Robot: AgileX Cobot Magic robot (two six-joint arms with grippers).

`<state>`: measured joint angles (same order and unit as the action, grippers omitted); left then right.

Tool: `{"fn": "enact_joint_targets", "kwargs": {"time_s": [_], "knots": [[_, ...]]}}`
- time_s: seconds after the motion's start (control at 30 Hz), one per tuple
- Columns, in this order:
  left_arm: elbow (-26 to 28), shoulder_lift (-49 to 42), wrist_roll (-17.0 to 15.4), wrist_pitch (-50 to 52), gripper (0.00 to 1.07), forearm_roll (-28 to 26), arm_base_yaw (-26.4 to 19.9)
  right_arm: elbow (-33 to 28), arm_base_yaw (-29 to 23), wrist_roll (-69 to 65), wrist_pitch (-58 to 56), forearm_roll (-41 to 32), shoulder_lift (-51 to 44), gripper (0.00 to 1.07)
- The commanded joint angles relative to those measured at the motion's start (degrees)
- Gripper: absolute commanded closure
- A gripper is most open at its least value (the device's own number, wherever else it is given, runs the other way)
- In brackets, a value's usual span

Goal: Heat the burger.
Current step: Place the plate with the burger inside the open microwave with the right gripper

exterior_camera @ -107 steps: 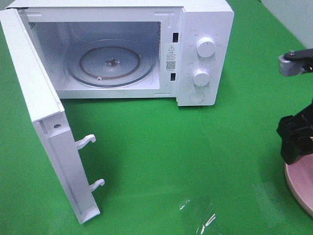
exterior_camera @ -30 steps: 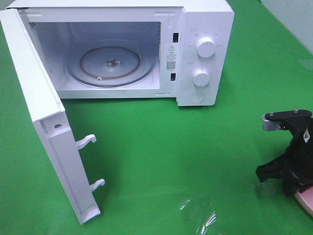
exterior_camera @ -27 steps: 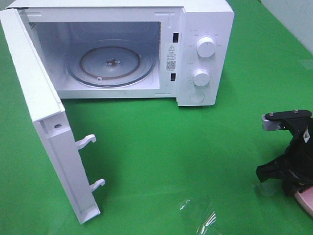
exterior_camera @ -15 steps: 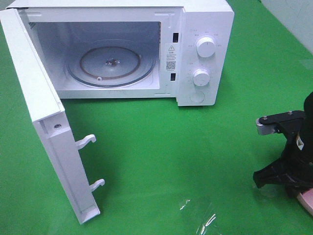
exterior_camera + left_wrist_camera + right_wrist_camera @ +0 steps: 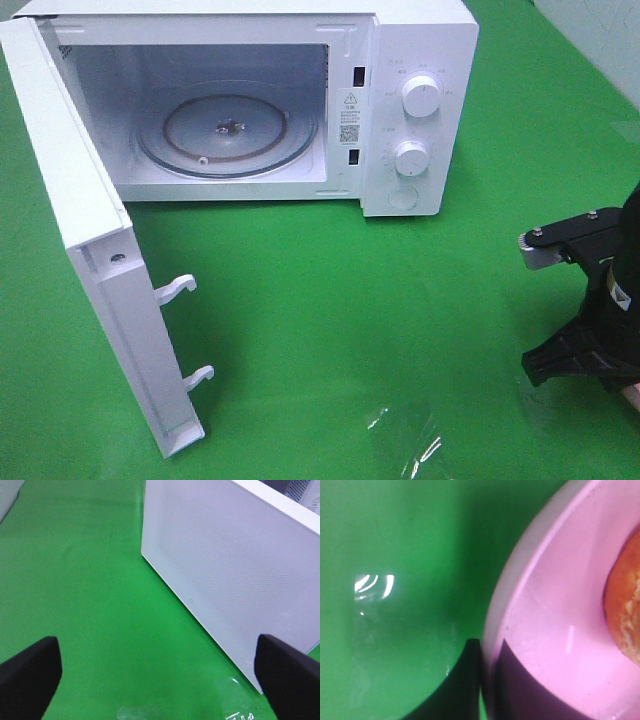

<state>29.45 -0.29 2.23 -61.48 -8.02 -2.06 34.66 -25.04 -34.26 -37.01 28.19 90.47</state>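
Observation:
The burger (image 5: 626, 612) shows only as a golden-brown bun edge on the pink plate (image 5: 555, 605) in the right wrist view. My right gripper (image 5: 487, 680) straddles the plate's rim, one dark finger (image 5: 465, 680) outside and one inside, closed on the rim. In the high view the right gripper (image 5: 595, 365) sits low at the right edge and its arm hides most of the plate and burger. The white microwave (image 5: 420, 60) stands open with a bare glass turntable (image 5: 228, 130). My left gripper (image 5: 160, 680) is open and empty beside the door's outer face (image 5: 225, 580).
The open microwave door (image 5: 90, 250) swings out to the front left, with two latch hooks (image 5: 178, 288) sticking out. Two knobs (image 5: 420, 96) are on the right panel. A shiny glare patch (image 5: 405, 435) lies on the green table near the front.
My right arm has come down and shifted slightly left over the plate. The plate's visible pink edge in the high view has mostly gone behind the arm. The microwave is unchanged.

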Motion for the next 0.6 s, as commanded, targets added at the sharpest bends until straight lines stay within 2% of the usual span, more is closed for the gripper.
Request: {"fn": "enact_joint_targets", "kwargs": {"time_s": [0.03,0.6], "knots": [[0.00,-0.92,-0.06,0.34,0.10,-0.34,0.17,-0.17,-0.17,-0.46,-3.44,2.81,-1.83,1.07],[0.00,-0.92,-0.06,0.34,0.10,-0.34,0.17,-0.17,-0.17,-0.40,-12.26,5.16,-10.37,1.07]]}}
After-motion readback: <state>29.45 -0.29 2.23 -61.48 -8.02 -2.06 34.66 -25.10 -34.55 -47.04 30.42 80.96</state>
